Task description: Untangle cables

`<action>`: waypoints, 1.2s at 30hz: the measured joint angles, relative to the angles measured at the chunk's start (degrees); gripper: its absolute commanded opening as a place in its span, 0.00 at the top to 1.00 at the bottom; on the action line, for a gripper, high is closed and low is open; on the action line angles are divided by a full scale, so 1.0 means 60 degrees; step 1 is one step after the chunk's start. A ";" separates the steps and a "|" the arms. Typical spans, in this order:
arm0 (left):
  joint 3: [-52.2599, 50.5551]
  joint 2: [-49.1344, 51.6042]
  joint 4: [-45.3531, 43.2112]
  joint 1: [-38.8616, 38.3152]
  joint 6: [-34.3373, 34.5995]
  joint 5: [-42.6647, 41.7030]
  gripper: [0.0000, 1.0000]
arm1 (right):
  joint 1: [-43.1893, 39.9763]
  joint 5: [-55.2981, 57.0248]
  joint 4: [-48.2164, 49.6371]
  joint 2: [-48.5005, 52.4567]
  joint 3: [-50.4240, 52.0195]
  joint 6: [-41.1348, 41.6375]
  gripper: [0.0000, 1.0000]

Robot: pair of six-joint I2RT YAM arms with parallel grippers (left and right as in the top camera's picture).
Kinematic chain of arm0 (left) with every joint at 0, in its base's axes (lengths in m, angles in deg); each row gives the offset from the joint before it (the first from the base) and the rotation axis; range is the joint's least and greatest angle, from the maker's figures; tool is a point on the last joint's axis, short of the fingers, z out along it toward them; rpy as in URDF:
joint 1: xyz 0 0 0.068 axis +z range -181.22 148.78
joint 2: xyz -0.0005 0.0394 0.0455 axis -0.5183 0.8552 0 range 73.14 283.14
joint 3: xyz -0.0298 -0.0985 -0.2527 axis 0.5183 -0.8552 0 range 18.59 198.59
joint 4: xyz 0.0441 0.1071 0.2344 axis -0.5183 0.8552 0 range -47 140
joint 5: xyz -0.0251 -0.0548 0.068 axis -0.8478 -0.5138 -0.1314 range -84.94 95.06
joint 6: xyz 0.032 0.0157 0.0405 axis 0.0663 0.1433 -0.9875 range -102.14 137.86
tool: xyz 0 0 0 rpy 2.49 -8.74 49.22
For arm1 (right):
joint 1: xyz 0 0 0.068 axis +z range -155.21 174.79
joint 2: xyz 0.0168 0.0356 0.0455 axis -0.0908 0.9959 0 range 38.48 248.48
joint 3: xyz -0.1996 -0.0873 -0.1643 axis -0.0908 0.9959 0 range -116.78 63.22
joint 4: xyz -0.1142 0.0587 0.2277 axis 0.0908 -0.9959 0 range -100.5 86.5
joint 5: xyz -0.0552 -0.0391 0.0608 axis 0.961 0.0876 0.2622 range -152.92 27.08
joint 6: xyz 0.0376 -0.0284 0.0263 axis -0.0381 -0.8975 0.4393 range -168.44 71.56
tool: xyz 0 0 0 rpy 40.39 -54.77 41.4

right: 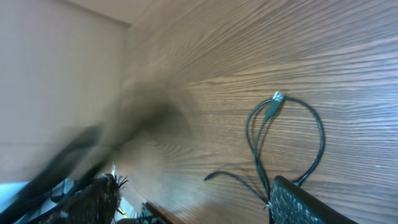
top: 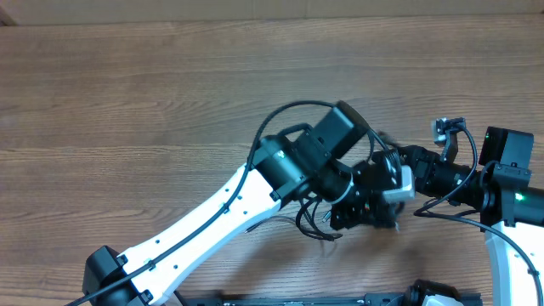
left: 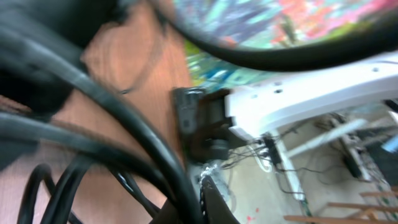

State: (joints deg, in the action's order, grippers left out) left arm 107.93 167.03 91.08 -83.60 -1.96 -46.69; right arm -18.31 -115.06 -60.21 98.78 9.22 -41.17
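The cables (top: 316, 228) show as thin black loops on the wooden table, just under my left arm's wrist. In the right wrist view a cable loop (right: 292, 134) with a small silver plug (right: 278, 98) lies on the wood and runs down beside the right finger (right: 305, 202). My right gripper (right: 199, 205) is open with a wide gap and nothing between its fingers. My left gripper (top: 367, 214) sits low at centre right, close against my right gripper (top: 384, 170). The left wrist view is blurred; black cords cross its shut fingertips (left: 210, 186), and whether a cord is pinched I cannot tell.
The wooden table (top: 170, 102) stretches to the left and back. Thick black cables (left: 93, 106) fill the left wrist view. Beyond the table edge in that view are a white arm link (left: 298, 106) and floor clutter. The table's front edge runs near both arm bases.
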 measured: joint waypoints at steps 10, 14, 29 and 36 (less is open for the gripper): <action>0.0000 0.0000 0.0018 -0.0117 -0.0055 -0.0390 0.96 | 0.0000 0.0845 -0.0171 0.0015 0.0000 0.0040 0.24; 0.0000 0.0000 -0.0004 0.0229 0.0000 -0.0463 0.96 | 0.0000 0.0973 -0.0186 0.0015 0.0000 0.0040 0.21; 0.0000 0.0000 -0.0310 0.2390 0.1931 -0.0601 0.96 | 0.0000 0.1016 -0.0182 0.0015 0.0000 0.0076 0.19; 0.0000 0.0000 -0.0317 0.3508 0.2623 -0.0601 0.96 | 0.0000 0.1096 -0.0186 0.0015 0.0000 0.0076 0.18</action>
State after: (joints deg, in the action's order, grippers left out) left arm 107.93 167.03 89.17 -62.55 13.78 -50.29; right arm -18.31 -108.48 -61.32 98.86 9.22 -40.72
